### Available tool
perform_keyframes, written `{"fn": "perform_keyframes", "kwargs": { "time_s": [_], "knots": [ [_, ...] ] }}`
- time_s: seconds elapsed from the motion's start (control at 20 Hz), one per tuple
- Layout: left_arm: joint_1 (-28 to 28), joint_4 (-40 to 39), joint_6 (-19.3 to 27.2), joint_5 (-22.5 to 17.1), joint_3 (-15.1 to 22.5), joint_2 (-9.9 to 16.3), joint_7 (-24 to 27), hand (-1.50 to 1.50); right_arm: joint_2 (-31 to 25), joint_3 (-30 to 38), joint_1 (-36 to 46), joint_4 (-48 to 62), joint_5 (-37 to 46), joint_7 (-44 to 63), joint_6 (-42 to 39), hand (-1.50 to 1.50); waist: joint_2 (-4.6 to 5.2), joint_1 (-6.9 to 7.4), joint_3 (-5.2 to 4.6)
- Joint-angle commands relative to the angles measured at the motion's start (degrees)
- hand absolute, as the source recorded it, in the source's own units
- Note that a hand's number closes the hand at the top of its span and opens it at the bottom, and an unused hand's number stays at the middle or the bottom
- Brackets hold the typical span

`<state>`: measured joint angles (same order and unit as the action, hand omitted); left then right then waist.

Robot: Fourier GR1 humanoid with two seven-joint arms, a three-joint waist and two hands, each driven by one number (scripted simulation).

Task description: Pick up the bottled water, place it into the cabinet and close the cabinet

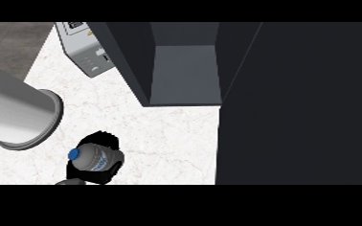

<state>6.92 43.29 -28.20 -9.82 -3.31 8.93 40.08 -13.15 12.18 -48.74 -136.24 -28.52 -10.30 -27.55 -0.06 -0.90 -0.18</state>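
Observation:
The bottled water (pixel 90 158), clear with a blue cap, stands upright at the lower left of the head view, above the white counter (pixel 170 134). My left hand (pixel 106 169) is curled round it from below and behind, hiding its lower part. The dark cabinet (pixel 185 72) is open at the upper middle, up and to the right of the bottle, showing a grey shelf with nothing on it. Its open door (pixel 290 105) fills the right side. My right hand does not show.
A wide grey cylinder (pixel 25 112) lies slanted across the left edge, close to the bottle. A grey appliance (pixel 88 48) stands at the back left beside the cabinet's wall. Bare counter lies between the bottle and the cabinet's opening.

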Motion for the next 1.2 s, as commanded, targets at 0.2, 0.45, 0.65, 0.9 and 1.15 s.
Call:
{"fn": "perform_keyframes", "kwargs": {
  "time_s": [0.2, 0.45, 0.65, 0.9, 1.15],
  "knots": [
    [2.9, -2.3, 5.5, -6.1, -9.7, 2.3, 5.1, 1.5, 0.7, -0.1, -2.5, -9.9, -3.6, 2.8, 1.5, -1.5, 0.09, 0.17, 0.05],
    [3.8, 6.4, 7.9, -6.9, -6.9, 0.7, -5.7, 1.5, -0.5, 2.9, -5.4, -12.8, -8.2, 3.8, 1.6, -1.5, -0.2, 0.54, 0.16],
    [3.3, 13.2, 12.7, -4.8, -3.8, -3.1, -7.2, 1.5, -0.8, 5.2, -7.4, -11.6, -9.6, 1.5, -0.2, -1.5, -0.35, 0.35, 0.17],
    [5.3, 19.9, 18.2, -5.1, 0.1, -8.7, -15.4, 1.5, -1.9, 6.0, -5.6, -8.4, -10.4, -0.2, -1.4, -1.5, -0.39, 0.4, 0.19],
    [6.2, 23.7, 27.5, -5.3, 7.0, -8.9, -16.6, 1.5, -3.7, 7.7, -3.7, -9.1, -13.5, 2.2, 0.9, -1.5, -0.06, 0.42, 0.11]
  ]
}}
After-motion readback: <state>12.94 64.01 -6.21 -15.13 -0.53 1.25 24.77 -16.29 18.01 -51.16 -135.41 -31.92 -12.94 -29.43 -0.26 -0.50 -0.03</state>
